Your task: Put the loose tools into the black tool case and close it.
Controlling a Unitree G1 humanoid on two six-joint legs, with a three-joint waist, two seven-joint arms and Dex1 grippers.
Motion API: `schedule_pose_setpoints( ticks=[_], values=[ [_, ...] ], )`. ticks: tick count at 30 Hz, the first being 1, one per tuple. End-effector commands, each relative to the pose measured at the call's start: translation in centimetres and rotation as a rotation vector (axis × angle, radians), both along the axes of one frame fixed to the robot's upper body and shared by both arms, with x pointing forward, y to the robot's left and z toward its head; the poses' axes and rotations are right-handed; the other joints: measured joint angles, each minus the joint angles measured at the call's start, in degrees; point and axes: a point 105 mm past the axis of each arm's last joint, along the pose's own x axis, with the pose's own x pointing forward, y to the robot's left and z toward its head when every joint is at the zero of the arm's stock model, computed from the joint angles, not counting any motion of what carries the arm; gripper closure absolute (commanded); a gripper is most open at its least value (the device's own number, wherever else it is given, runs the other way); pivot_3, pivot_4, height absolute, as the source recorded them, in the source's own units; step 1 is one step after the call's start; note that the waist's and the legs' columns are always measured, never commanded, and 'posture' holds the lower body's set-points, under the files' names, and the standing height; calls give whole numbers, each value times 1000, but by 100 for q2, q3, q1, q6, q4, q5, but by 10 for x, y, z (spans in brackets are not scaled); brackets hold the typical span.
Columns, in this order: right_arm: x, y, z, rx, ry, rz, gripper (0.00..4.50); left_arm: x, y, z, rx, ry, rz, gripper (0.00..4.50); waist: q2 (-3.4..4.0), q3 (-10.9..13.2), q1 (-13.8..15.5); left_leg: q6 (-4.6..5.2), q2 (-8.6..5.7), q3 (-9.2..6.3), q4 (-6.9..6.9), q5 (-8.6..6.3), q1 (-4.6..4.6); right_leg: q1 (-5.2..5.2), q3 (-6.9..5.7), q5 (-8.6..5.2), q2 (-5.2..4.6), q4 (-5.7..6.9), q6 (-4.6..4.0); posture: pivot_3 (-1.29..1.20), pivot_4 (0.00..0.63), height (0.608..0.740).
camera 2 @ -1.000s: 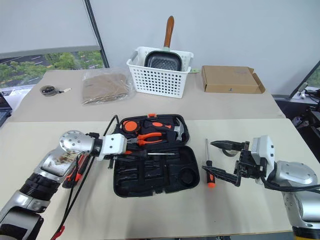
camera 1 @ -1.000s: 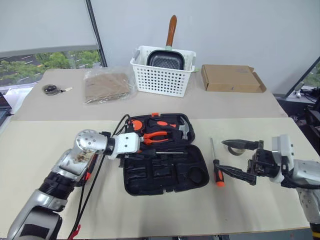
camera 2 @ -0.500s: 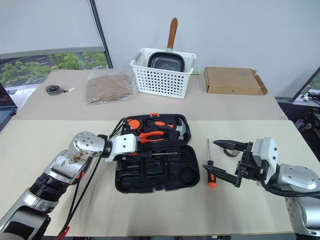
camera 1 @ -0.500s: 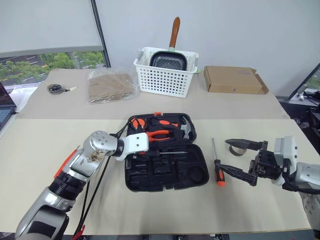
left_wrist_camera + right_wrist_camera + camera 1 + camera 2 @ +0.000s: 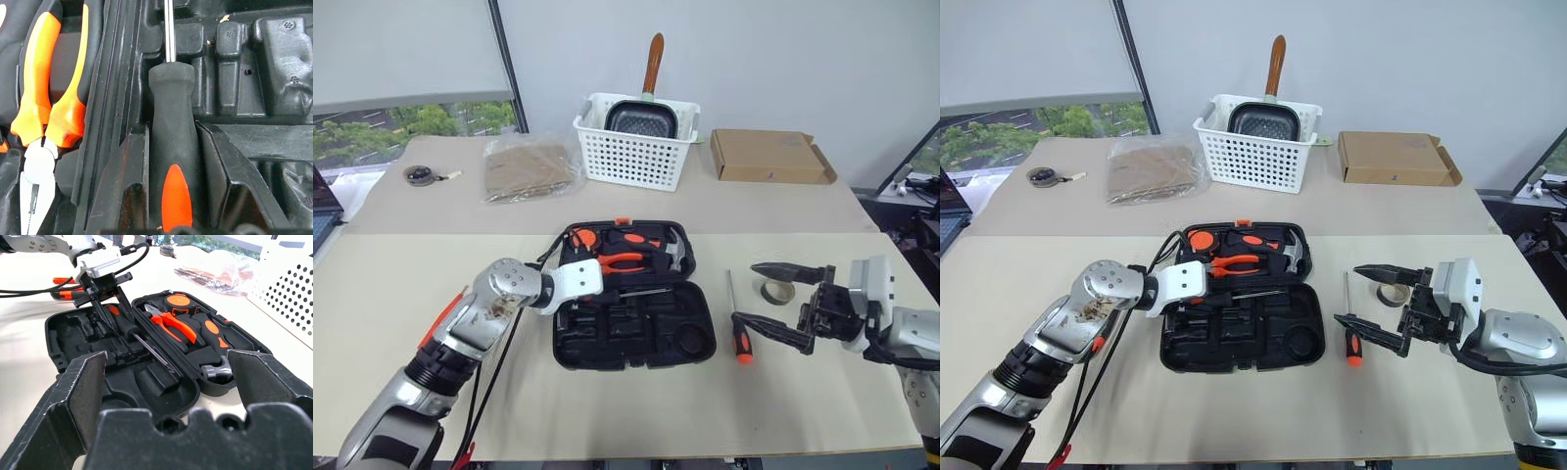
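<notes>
Black-and-orange screwdriver point(image 5: 172, 161) sits pinched in the left fingers point(image 5: 172, 196) over the open black tool case point(image 5: 636, 333) on the counter point(image 5: 607, 411), so line its shaft up with a moulded recess before letting go, while the right fingers point(image 5: 781, 301) wait wide and empty near the other screwdriver point(image 5: 738, 333).

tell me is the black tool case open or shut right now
Open. The black tool case lies flat with both halves spread, moulded recesses showing, pliers in the far half, and the left gripper holding a screwdriver inside it.
</notes>
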Motion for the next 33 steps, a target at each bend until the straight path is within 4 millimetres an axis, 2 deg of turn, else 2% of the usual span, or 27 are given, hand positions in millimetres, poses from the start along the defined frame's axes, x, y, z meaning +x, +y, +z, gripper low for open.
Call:
schedule_pose_setpoints(
  ticks=[1, 2, 4, 9, 14, 19, 23, 25, 26, 29, 30, 33],
  values=[
    [-2, 4, 8, -5, -28, 18, 0, 11, 10, 1, 43, -25, 68, 3543, 0, 0, -1, 0, 0, -1, 0, 2, 0, 0, 1, 1, 0, 0, 0, 0, 150, 700],
    [-2, 4, 8, -5, -27, 17, 0, 12, 8, 3, 37, -34, 66, 3543, 0, 0, -2, 1, 0, -1, 1, 2, 0, 0, 1, 2, 0, 1, 0, 0, 150, 700],
    [-3, 4, 8, -4, -26, 15, 0, 14, 7, 8, 25, -63, 70, 2538, 0, 0, -1, 1, 0, -2, 1, 4, -1, 0, 1, 3, 0, 2, 1, 0, 150, 700],
    [-4, 3, 8, -7, -23, 10, 0, 19, 7, 34, 15, -168, 80, 878, -1, 0, 16, 1, -1, -7, 3, 6, -7, -3, -1, 4, 0, 3, 0, 0, 150, 700],
    [-3, 3, 7, -7, -19, 11, 0, 17, 3, 69, -38, -255, 93, 878, -1, 0, 10, 6, -3, -9, 5, 4, -28, -13, -1, 4, 0, -4, 0, 0, 150, 700],
    [-3, 1, 4, -6, -16, 12, 0, 20, -2, 90, -156, -284, 149, 878, -1, 1, 9, 11, -6, -3, 3, 1, -32, -10, 0, 2, 0, -13, 0, 0, 150, 700],
    [-2, 2, 4, -2, -16, 14, 0, 27, -8, 86, -355, -227, 269, 1949, -3, 2, 17, 11, -9, -3, 9, 1, -33, -5, 0, 2, -1, -15, 2, 0, 150, 700],
    [-3, 3, 3, 0, -15, 14, 0, 27, -14, 74, -468, -160, 336, 2816, -2, 1, 11, 14, -10, -4, 12, 0, -29, -1, 3, 3, -1, -14, 6, 0, 150, 700],
    [-3, 4, 3, 2, -14, 14, 0, 25, -20, 64, -514, -122, 360, 3102, -2, 1, 10, 14, -10, -4, 12, 0, -28, -1, 5, 3, -2, -11, 6, 0, 150, 700],
    [-4, 4, 3, 4, -12, 12, 0, 21, -29, 45, -585, -58, 412, 4288, -6, 3, -4, 13, -9, -5, 11, 1, -22, 3, 7, 4, -1, -9, 7, 0, 150, 700],
    [-5, 4, 3, 4, -12, 11, 0, 20, -31, 38, -598, -43, 437, 4421, -6, 3, -2, 10, -8, -6, 11, 2, -22, 1, 6, 4, 0, -5, 6, 0, 150, 700],
    [-5, 4, 3, 4, -11, 10, 0, 21, -33, 27, -603, -33, 481, 4421, -6, 4, 6, 4, -6, -13, 10, 6, -20, 1, 1, 5, 1, -2, 5, 0, 150, 700]
  ],
)
